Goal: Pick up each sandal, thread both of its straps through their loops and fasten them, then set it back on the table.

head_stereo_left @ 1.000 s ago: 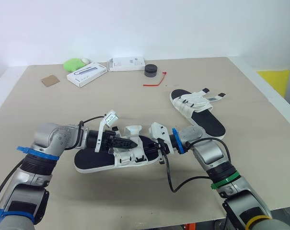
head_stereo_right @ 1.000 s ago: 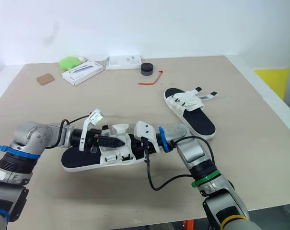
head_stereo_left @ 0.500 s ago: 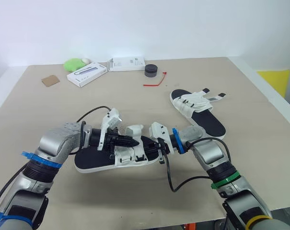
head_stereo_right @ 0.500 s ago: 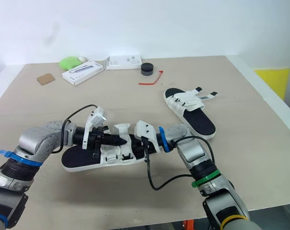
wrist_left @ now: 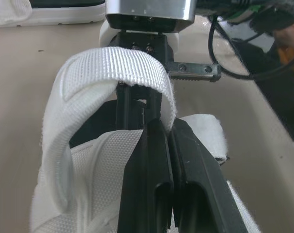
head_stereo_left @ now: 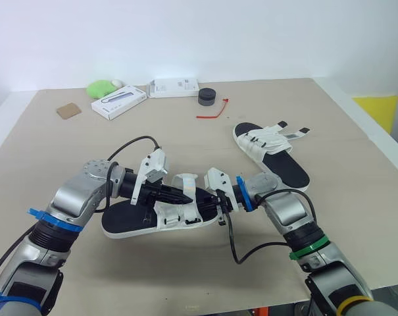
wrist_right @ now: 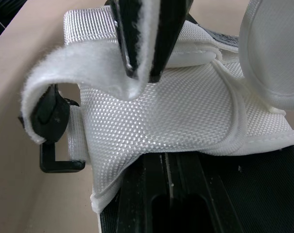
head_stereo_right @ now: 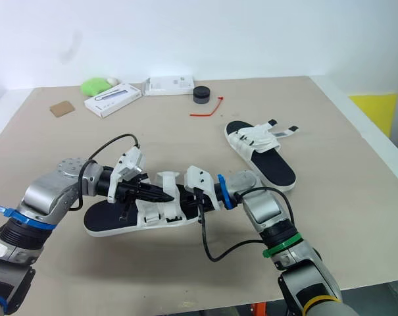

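The near sandal (head_stereo_left: 129,220), black sole with white straps, is held up above the middle front of the table (head_stereo_left: 343,105). My left gripper (head_stereo_left: 187,197) is shut on its white strap (wrist_left: 112,63), which arches up over the fingers (wrist_left: 185,160). A black loop (wrist_right: 52,121) hangs at the strap's side. From the right, my right gripper (head_stereo_left: 214,201) is shut on that sandal's end, its fingers (wrist_right: 171,194) lying under the white upper (wrist_right: 185,107). The second sandal (head_stereo_left: 281,158) lies to the back right, straps loose.
Along the far edge lie a green object (head_stereo_left: 103,87), two white boxes (head_stereo_left: 120,102) (head_stereo_left: 174,87), a black round object (head_stereo_left: 208,97), a red tie (head_stereo_left: 213,110) and a brown card (head_stereo_left: 69,110). The table's right edge (head_stereo_left: 373,135) runs close to the second sandal.
My left forearm has swung away from the front edge and its wrist has shifted right, keeping hold of the strap. The right arm and both sandals stay where they were.
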You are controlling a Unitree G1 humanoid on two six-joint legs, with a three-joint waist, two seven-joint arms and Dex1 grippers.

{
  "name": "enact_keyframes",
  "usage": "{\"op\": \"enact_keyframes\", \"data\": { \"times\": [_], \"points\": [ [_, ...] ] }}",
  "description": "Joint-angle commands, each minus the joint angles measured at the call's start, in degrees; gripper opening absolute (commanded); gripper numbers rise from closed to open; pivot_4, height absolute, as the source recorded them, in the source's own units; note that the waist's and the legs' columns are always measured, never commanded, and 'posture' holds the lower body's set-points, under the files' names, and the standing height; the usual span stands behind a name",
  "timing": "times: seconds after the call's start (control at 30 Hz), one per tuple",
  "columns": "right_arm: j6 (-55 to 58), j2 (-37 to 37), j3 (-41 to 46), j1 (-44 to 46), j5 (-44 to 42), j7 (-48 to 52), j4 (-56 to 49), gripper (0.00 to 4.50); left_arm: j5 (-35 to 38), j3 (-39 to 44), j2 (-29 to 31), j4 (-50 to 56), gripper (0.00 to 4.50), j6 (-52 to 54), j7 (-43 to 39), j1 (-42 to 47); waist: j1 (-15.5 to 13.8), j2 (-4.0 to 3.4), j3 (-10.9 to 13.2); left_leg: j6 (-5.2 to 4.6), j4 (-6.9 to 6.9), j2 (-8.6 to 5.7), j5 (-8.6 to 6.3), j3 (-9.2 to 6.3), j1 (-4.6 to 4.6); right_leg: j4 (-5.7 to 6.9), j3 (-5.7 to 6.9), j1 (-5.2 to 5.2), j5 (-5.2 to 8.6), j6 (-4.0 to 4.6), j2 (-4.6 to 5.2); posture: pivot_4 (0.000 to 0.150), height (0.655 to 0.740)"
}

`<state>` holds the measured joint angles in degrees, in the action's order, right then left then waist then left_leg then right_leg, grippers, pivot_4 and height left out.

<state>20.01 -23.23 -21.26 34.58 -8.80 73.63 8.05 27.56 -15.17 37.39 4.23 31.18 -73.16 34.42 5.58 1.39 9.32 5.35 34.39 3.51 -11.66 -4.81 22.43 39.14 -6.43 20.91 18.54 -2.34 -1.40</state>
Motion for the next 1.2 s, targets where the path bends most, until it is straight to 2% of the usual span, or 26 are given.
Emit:
{"op": "enact_keyframes", "data": {
  "times": [0.03,0.37,0.8,1.0,1.2],
  "points": [
    [2.3,0.4,-4.4,-3.0,1.7,0.3,3.0,0.00,-2.4,-0.9,-0.5,-1.1,0.04,-2.8,-1.1,-0.2,0.0,0.00,0.0,0.00,0.00,0.01,0.00,0.00,0.00,0.00,0.00,0.00,0.00,0.00,-0.01,0.150,0.7400],
    [2.2,0.4,-4.4,-3.0,1.9,0.3,3.0,0.00,-8.9,-1.0,-4.3,-5.8,0.04,-12.0,0.6,0.5,0.0,0.00,0.0,-0.03,0.02,0.03,-0.01,0.00,0.00,0.00,0.00,-0.01,-0.01,0.02,-0.04,0.150,0.7400],
    [1.8,0.8,-4.3,-2.8,1.8,0.1,3.3,0.00,-14.5,-2.0,-3.8,-5.6,0.04,-28.6,-4.6,-0.4,0.0,0.00,0.0,-0.05,0.03,0.06,-0.02,0.00,0.00,0.00,0.00,-0.01,-0.02,0.05,-0.08,0.150,0.7400],
    [1.9,1.0,-4.0,-2.7,1.7,-0.1,3.3,0.00,-15.3,-1.7,-3.2,-2.8,0.04,-29.5,-4.5,-1.7,0.1,0.00,0.0,-0.10,0.04,0.09,-0.05,0.00,-0.01,0.00,-0.02,-0.01,-0.03,0.06,-0.12,0.150,0.7400],
    [1.9,0.8,-3.8,-2.9,1.7,-0.2,2.9,0.00,-21.3,-1.2,-2.4,-3.1,0.04,-34.9,0.9,-3.0,0.1,-0.01,0.0,-0.16,0.04,0.14,-0.08,0.00,-0.03,0.00,-0.03,-0.01,-0.03,0.12,-0.17,0.150,0.7400]
  ]
}}
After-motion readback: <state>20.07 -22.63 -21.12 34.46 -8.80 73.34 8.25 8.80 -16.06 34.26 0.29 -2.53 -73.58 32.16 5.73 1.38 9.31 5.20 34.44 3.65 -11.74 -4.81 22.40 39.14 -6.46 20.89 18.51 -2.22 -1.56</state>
